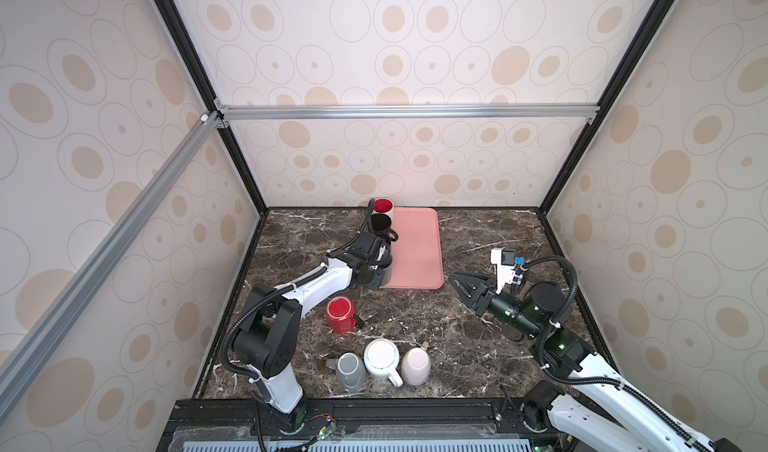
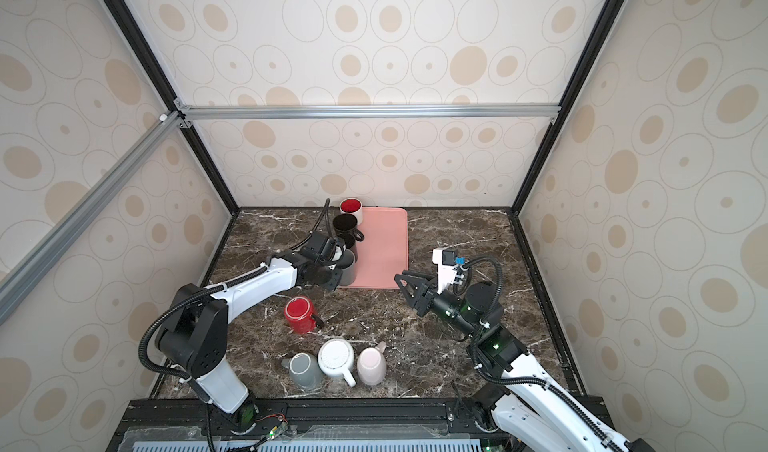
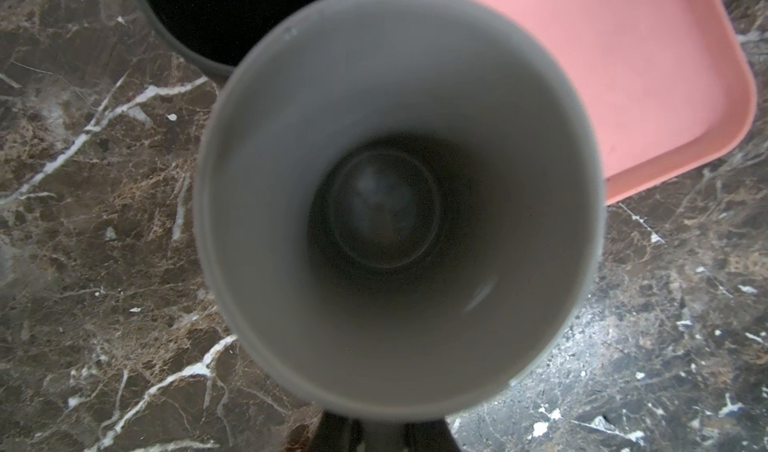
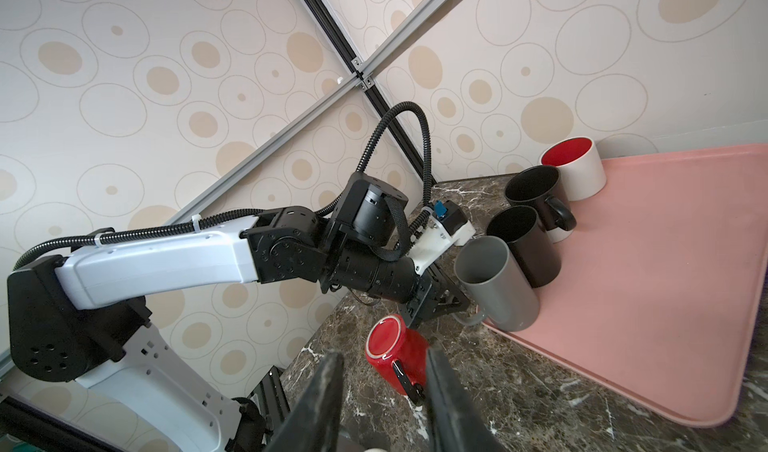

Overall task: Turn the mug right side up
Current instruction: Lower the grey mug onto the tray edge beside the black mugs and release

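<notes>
Release step: left gripper (image 4: pixel 457 306) sits at handle of grey mug (image 4: pixel 496 281), jaws' state unclear, possibly clamped. Back off straight without nudging it. Right gripper (image 4: pixel 384 358) jaws apart, empty.

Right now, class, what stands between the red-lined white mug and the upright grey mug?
A black mug and a second black mug, clearest in the right wrist view.

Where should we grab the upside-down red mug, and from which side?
Probably the handle, coming in from the right arm's side. The red mug stands mouth down, base up, so the rim is out of reach. Its handle sticks out toward the right gripper, whose open fingers frame it in the right wrist view.
</notes>
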Motion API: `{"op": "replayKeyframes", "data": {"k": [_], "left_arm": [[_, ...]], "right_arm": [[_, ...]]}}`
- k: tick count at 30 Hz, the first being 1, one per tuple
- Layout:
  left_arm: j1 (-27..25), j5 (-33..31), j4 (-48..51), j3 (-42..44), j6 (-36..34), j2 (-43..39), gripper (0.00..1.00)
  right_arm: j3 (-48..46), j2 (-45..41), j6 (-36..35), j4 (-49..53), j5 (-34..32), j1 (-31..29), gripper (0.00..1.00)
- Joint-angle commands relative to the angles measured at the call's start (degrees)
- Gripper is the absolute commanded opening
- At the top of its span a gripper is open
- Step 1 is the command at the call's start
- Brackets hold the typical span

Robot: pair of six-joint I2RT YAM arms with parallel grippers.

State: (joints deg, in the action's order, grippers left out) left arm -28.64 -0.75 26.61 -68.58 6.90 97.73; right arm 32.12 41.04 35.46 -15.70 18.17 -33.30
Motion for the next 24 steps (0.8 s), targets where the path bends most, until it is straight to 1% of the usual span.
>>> {"op": "replayKeyframes", "data": {"k": [1, 5, 12, 14, 16, 20, 24], "left_arm": [[0.6, -3.1, -1.2, -2.7, -0.3, -0.3, 0.29], [0.5, -5.2, -1.7, -2.0, 0.3, -1.8, 0.35], [0.5, -7.2, -1.7, -0.5, 1.4, -6.1, 0.42], [0.5, -6.3, -2.5, 0.2, 2.2, -8.8, 0.45], [0.5, -5.3, -3.5, 0.9, 3.4, -11.8, 0.51], [0.5, -3.3, -7.0, 2.4, 6.5, -18.9, 0.6], [0.5, 1.2, -12.3, 5.2, 9.8, -25.0, 0.69]], "right_arm": [[-0.4, -1.0, -0.3, -0.2, 0.0, 0.4, 0.38], [-0.4, -1.0, -0.2, 0.4, -0.1, 0.6, 0.45], [-0.3, -1.0, -0.4, 2.2, 0.2, 0.6, 0.54], [-0.1, -0.7, -0.7, 3.6, 0.1, 0.6, 0.56], [-0.1, -0.4, -0.7, 4.7, -0.1, 0.6, 0.58], [0.1, 0.5, -1.5, 7.2, -0.2, 0.5, 0.59], [1.1, 2.8, -3.6, 9.3, 3.3, 0.5, 0.61]]}}
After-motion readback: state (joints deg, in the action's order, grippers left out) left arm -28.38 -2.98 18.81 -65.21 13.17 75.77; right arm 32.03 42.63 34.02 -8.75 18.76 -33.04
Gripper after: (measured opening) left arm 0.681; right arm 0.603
